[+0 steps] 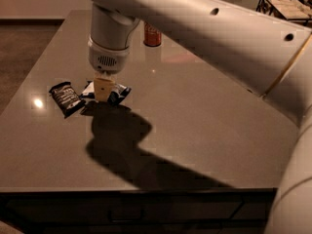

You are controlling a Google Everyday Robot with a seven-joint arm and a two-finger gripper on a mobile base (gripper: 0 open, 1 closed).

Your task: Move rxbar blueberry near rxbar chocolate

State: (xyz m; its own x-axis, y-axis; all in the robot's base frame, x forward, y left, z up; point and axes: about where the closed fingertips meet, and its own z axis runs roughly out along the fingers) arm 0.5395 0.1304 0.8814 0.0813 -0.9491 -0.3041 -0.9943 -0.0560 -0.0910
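Single-arm scene on a dark, glossy tabletop [209, 130]. The white arm [209, 28] enters from the right and crosses the upper part of the view; its wrist points straight down over the left half of the surface. The end effector [104, 89] sits low at the tabletop, its pale fingers [103, 88] spreading over the middle of the rxbar blueberry [119, 92], whose blue-and-white ends show to the left and right of them. The grip is opening over the wrapper; whether the bar rests on the surface or hangs slightly above it cannot be told from this angle. The rxbar chocolate [66, 99], a black wrapper with pale lettering, lies flat just to the left of the blueberry bar, turned at an angle, with only a narrow gap between the two. A red can [152, 34] stands upright at the far side, well apart from both bars. The arm's shadow [126, 140] falls on the near side of the blueberry bar.
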